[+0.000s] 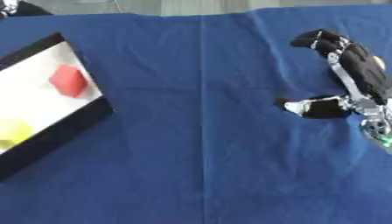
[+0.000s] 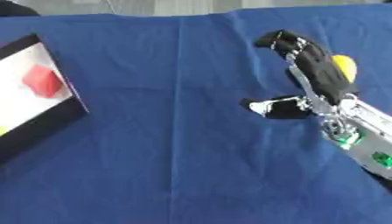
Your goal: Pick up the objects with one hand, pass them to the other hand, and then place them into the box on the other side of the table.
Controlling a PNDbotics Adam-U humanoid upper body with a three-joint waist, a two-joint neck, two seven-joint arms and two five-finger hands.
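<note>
- The robot's right hand (image 2: 310,83) hangs over the right side of the desk (image 1: 199,131), fingers stretched away from the camera and thumb thrown out toward the middle: a wide, relaxed spread that grips nothing.
- A yellow ball (image 2: 344,66) peeps out from behind the fingers on the far right, plain in the right eye view and only a sliver in the left; whether hand and ball touch cannot be told, as the hand covers the near side of it.
- The likely reason for the pose: the hand appears to be set over the ball for a pickup, with the thumb held away so the ball has room to come into the palm.
- At the left edge the box (image 1: 80,124), dark-rimmed and pale inside, lies askew on the blue cloth (image 1: 229,52); it sits on the side opposite the working hand, which suits a task that calls for a hand-over.
- A red block (image 1: 68,80) lies inside it, near its far end, with a yellow-green thing (image 1: 14,131) nearer the camera against the picture's edge.
- The left hand shows in part at the top left corner of the left eye view.
- The wide bare stretch of cloth between ball and box is presumably where the pass from hand to hand is meant to happen.
</note>
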